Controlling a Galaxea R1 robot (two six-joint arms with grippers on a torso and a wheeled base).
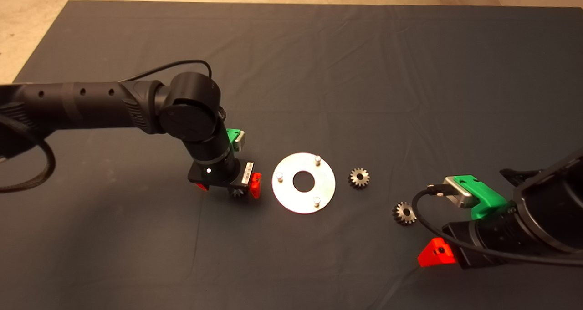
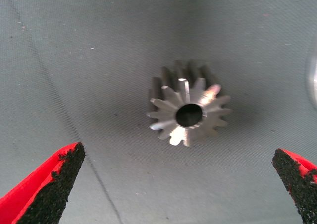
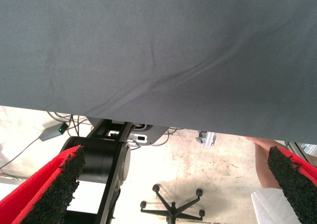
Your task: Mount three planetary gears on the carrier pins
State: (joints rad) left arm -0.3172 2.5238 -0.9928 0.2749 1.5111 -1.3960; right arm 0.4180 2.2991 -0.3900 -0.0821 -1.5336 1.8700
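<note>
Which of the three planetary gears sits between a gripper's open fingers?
The gear left of the carrier disc, under the left gripper: that gear lies between its spread fingers, untouched. The other two gears lie free right of the disc.

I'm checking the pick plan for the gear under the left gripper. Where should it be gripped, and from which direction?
Probably across the toothed rim, coming straight down. The gear lies flat on the mat with its centre hole facing up, so only its outer edge offers opposing sides. The left gripper already hangs above it, open, with its fingers on either side.
</note>
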